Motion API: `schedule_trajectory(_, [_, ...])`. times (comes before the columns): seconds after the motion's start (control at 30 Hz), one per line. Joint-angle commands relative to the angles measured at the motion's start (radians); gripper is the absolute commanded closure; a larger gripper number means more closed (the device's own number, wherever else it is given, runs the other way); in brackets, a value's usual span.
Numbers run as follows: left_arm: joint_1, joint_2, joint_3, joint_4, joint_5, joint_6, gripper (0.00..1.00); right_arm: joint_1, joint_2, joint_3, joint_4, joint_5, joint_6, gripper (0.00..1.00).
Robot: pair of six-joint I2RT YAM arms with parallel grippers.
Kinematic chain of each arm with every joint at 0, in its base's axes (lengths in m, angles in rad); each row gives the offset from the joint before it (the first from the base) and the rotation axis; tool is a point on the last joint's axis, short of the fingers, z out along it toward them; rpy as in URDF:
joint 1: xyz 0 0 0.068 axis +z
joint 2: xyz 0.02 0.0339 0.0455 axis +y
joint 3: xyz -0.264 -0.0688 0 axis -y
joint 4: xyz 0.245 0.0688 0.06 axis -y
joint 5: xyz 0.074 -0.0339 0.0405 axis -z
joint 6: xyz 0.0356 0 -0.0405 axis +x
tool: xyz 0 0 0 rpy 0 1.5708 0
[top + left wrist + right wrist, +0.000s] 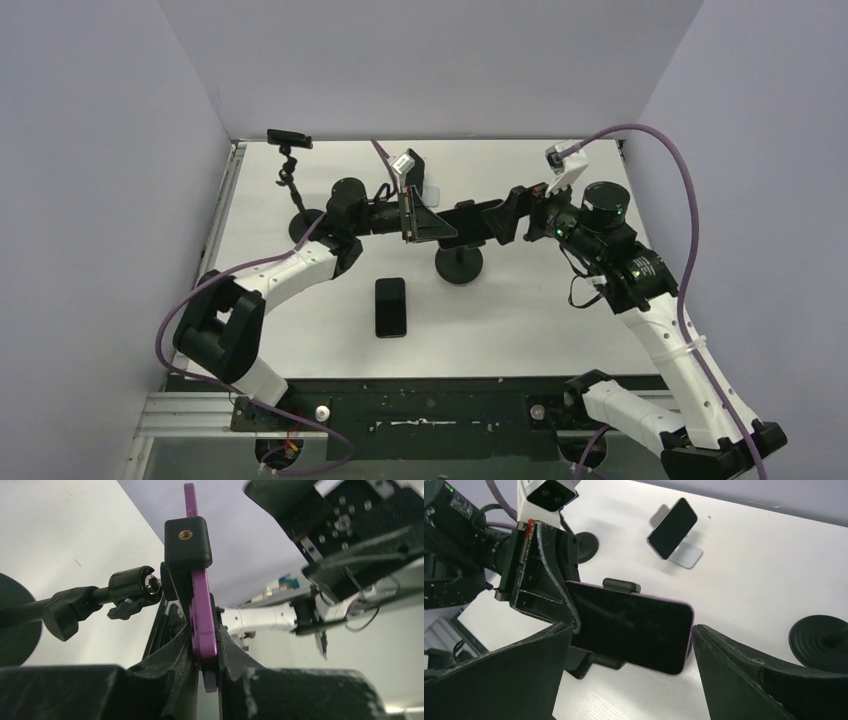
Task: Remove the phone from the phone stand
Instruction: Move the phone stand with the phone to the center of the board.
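Observation:
A purple phone [631,627] with a dark screen sits sideways in the black clamp [621,585] of the phone stand, whose round base [459,265] rests mid-table. My left gripper [207,655] is shut on one end of the phone [202,615], one finger against each face, just below the clamp [187,542]. My right gripper [631,680] is open and comes in from the other end. Its fingers have not reached the phone yet, and there is still a gap between the fingertips and the phone.
A black phone [390,307] lies flat on the table in front of the stand. Another dark phone [672,528] leans on a small white stand farther back. A thin tripod holding a small black device [290,140] stands at the back left, near the wall.

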Motion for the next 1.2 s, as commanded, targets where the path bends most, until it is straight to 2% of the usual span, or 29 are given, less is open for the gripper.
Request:
schedule_trajectory(0.0, [-0.015,-0.148,0.001,0.159,0.235,0.074,1.00,0.025,0.043,0.074,-0.032,-0.124,-0.088,0.06])
schedule_trajectory(0.17, [-0.056,-0.222,0.016,-0.032,0.280,0.299,1.00,0.023,0.020,0.063,-0.065,-0.148,-0.060,0.06])
schedule_trajectory(0.27, [-0.073,-0.252,0.033,-0.211,0.281,0.463,1.00,0.014,0.001,0.063,-0.092,-0.204,-0.047,0.08])
schedule_trajectory(0.43, [-0.078,-0.271,-0.012,-0.236,0.275,0.556,1.00,0.002,-0.047,0.042,-0.102,-0.346,-0.004,0.15])
schedule_trajectory(0.57, [-0.078,-0.258,-0.043,-0.193,0.279,0.570,1.00,0.002,-0.080,-0.004,-0.138,-0.364,-0.015,0.17])
schedule_trajectory(0.83, [-0.087,-0.128,0.084,-0.227,0.306,0.481,1.00,0.000,-0.127,-0.040,-0.115,-0.317,-0.006,0.15])
schedule_trajectory(1.17, [-0.082,-0.037,0.136,-0.272,0.295,0.439,1.00,0.001,-0.136,-0.089,-0.047,-0.304,0.016,0.14])
